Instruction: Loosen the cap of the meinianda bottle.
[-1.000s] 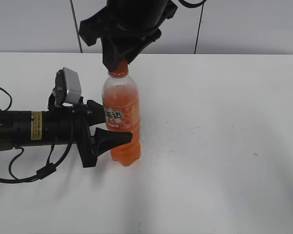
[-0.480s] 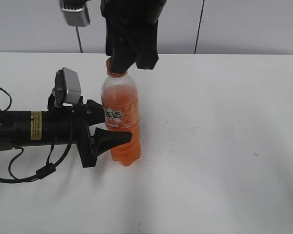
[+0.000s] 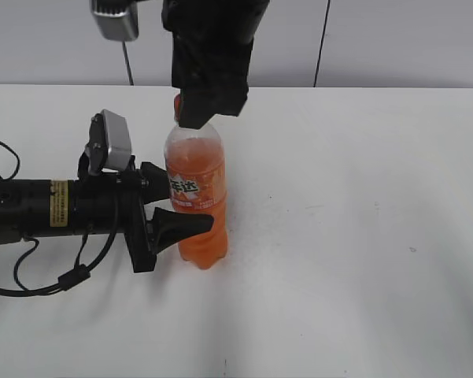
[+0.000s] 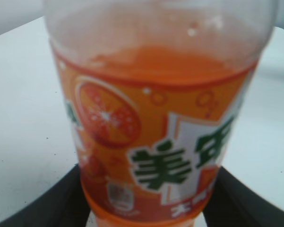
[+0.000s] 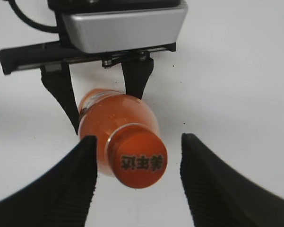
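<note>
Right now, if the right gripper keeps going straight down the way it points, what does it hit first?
The cap. The right gripper points down with its open fingers either side of the cap, a gap visible on the right one, so its palm would likely meet the cap on the meinianda bottle. Depth is unclear.

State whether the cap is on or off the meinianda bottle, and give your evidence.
On. The right wrist view shows the cap seated on the neck of the meinianda bottle, between the right gripper's spread fingers.

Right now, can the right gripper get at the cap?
Probably yes: the right gripper hangs open with the cap between its fingers, nothing between them; one finger looks nearer.
</note>
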Robot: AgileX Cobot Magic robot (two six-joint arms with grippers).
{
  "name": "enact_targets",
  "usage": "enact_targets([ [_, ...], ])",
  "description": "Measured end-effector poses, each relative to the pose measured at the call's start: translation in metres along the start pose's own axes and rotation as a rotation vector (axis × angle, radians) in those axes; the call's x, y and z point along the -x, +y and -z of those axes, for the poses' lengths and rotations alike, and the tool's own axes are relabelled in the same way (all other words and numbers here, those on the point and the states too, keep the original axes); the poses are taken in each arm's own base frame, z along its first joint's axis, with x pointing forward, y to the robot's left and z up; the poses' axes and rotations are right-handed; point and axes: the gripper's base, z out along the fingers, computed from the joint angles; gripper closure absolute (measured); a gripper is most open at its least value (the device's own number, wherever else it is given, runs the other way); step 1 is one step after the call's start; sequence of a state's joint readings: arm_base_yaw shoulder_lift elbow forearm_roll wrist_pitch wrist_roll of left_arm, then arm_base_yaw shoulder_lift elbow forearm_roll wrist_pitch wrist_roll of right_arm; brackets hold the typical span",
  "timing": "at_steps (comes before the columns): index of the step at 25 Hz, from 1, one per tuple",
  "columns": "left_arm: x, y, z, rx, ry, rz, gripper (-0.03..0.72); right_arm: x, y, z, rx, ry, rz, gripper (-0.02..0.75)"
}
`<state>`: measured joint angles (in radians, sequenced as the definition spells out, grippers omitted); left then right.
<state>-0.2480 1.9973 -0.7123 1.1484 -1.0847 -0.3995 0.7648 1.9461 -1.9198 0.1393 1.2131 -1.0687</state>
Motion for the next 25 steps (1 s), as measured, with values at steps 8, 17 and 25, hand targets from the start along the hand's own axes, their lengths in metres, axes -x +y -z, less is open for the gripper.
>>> enact_targets([
  [8, 0.0, 0.0, 0.0, -0.002, 0.001, -0.002, 0.272, 0.0, 0.001, 0.018, -0.041, -0.019, -0.902, 0.265],
  [17, 0.0, 0.0, 0.0, -0.004, -0.001, -0.002, 0.272, 0.0, 0.001, 0.015, -0.033, -0.015, -1.163, 0.302],
  [25, 0.0, 0.0, 0.0, -0.005, -0.002, -0.002, 0.272, -0.001, 0.001, 0.0, 0.0, 0.008, -1.178, 0.309],
])
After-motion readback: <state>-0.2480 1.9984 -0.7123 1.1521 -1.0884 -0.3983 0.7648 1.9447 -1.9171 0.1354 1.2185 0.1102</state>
